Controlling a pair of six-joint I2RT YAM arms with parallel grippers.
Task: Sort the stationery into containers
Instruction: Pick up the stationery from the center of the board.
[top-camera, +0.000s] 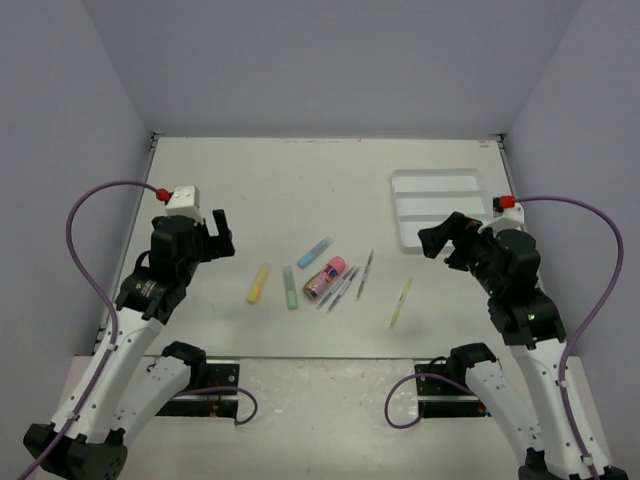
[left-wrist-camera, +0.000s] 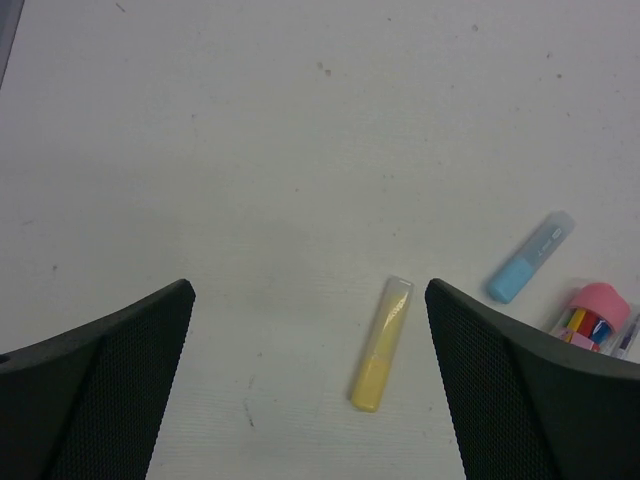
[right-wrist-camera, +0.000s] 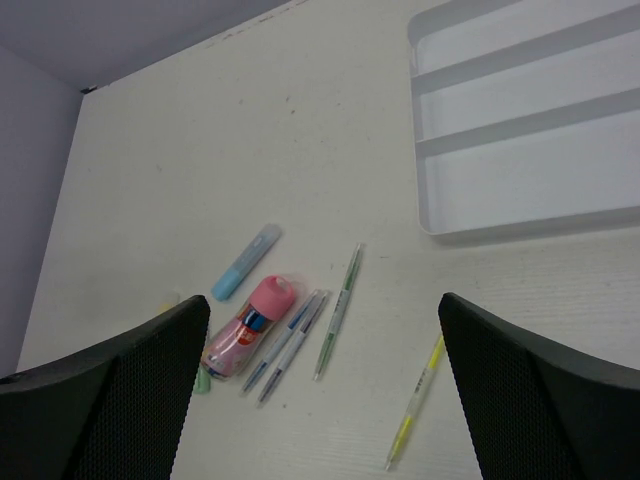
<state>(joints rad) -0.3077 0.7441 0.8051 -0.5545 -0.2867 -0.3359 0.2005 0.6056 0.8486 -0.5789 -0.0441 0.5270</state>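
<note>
The stationery lies mid-table: a yellow marker, a green marker, a light-blue marker, a pink tube, thin grey pens, a greenish pen and a yellow-green pen. The white three-compartment tray stands at the back right. My left gripper is open and empty, above the table; the yellow marker lies between its fingers in the left wrist view. My right gripper is open and empty, by the tray's near edge. The right wrist view shows the tube, pens and tray.
The table's far edge meets the back wall; side walls close in left and right. Purple cables loop from both arms. The tray's three compartments hold nothing.
</note>
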